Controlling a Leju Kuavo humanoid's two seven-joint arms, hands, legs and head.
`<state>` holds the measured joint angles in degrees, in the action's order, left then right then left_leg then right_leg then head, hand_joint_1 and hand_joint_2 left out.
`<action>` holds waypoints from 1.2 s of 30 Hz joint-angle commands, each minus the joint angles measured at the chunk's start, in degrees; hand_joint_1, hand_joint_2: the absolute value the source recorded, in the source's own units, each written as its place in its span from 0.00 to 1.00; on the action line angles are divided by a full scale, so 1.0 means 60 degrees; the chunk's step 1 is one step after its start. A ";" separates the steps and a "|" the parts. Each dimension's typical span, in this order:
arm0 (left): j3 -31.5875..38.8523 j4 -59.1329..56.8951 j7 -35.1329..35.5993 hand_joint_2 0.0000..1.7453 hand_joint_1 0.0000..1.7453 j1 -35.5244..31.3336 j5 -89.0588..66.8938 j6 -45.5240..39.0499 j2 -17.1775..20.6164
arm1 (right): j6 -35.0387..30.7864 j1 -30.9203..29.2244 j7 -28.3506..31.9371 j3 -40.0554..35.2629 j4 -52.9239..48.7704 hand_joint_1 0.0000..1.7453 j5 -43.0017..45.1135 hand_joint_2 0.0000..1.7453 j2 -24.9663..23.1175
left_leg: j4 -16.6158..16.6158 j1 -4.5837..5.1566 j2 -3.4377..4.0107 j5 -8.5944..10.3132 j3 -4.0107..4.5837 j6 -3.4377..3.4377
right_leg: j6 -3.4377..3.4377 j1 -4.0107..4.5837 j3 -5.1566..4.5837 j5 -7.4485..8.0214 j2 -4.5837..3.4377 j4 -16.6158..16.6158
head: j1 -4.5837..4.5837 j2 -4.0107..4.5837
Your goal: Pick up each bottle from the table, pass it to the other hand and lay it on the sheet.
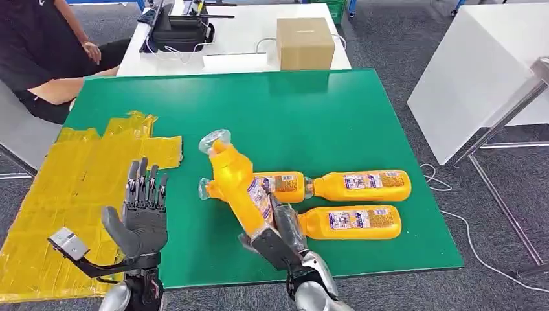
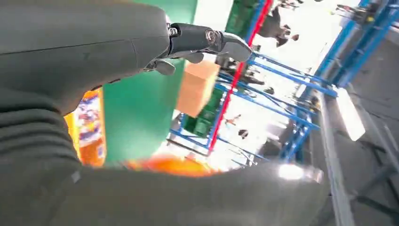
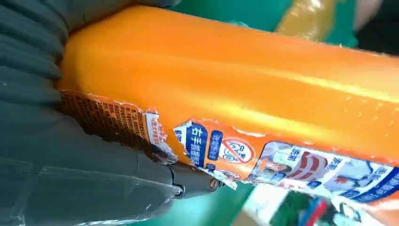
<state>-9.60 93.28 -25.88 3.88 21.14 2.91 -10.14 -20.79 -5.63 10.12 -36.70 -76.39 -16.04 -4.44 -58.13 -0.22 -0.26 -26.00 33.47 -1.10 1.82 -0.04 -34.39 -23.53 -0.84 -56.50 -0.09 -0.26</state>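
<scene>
Nearest, the right hand (image 1: 280,234) grips an orange bottle (image 1: 238,184) around its lower body and holds it lifted off the green table (image 1: 324,116), tilted with its clear cap up and toward the left. In the right wrist view the fingers (image 3: 195,181) wrap under the bottle (image 3: 244,94), pressing on its torn blue-and-white label (image 3: 221,150). The left hand (image 1: 144,210) is raised upright near the table's front-left edge, palm toward the head camera, fingers straight and slightly apart, holding nothing. In the left wrist view its thumb (image 2: 207,40) reaches out over the green top with nothing between thumb and palm.

Just behind the right hand, three more bottles lie on their sides on the table. One (image 1: 353,222) lies closest to the front edge, touching or nearly touching the right hand. Another (image 1: 362,185) lies just behind it, roughly parallel. A third (image 1: 281,186) lies partly hidden behind the held bottle, its cap pointing left.

Left of the table's green area, a crinkled yellow sheet (image 1: 71,188) covers the left side, with no bottle on it.

Farther back, a white table (image 1: 239,32) carries a cardboard box (image 1: 304,43) and black equipment (image 1: 181,26). A seated person (image 1: 39,52) is at far left.
</scene>
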 commanded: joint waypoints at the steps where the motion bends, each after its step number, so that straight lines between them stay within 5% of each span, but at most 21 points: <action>1: -0.0226 -0.0751 0.0590 1.00 0.00 -0.0161 0.0734 -0.0099 0.0316 | -0.0203 0.0462 0.0485 0.0599 -0.1149 1.00 0.0055 1.00 0.0008 | 0.0016 0.0003 -0.0009 -0.0011 -0.0039 0.0008 | -0.0001 -0.0001 0.0040 -0.0015 0.0023 0.0012 | 0.0000 0.0000; 21: -0.1159 -0.1255 0.0848 1.00 0.00 -0.0429 0.0549 0.1317 0.0880 | 0.0525 -0.0178 0.0166 0.0367 0.0067 1.00 0.0125 1.00 -0.0060 | 0.0023 0.0004 0.0006 -0.0013 -0.0028 0.0000 | -0.0002 -0.0004 0.0025 -0.0007 0.0006 0.0021 | 0.0000 0.0000; 36: -0.1142 -0.1586 0.0962 1.00 0.00 -0.0592 0.0248 0.2233 0.0870 | 0.2028 -0.1390 -0.0891 -0.1003 0.1515 1.00 -0.0011 1.00 0.0068 | 0.0017 0.0005 0.0002 -0.0009 -0.0008 -0.0003 | -0.0001 -0.0005 0.0005 -0.0005 0.0007 0.0015 | 0.0000 0.0000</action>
<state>-15.41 87.75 -20.44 2.45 22.64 15.82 -6.75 -9.16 -9.64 5.33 -38.84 -74.16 -16.02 -4.90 -58.13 -0.21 -0.27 -26.05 33.61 -1.15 1.82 -0.06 -34.53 -23.55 -0.84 -56.49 -0.09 -0.26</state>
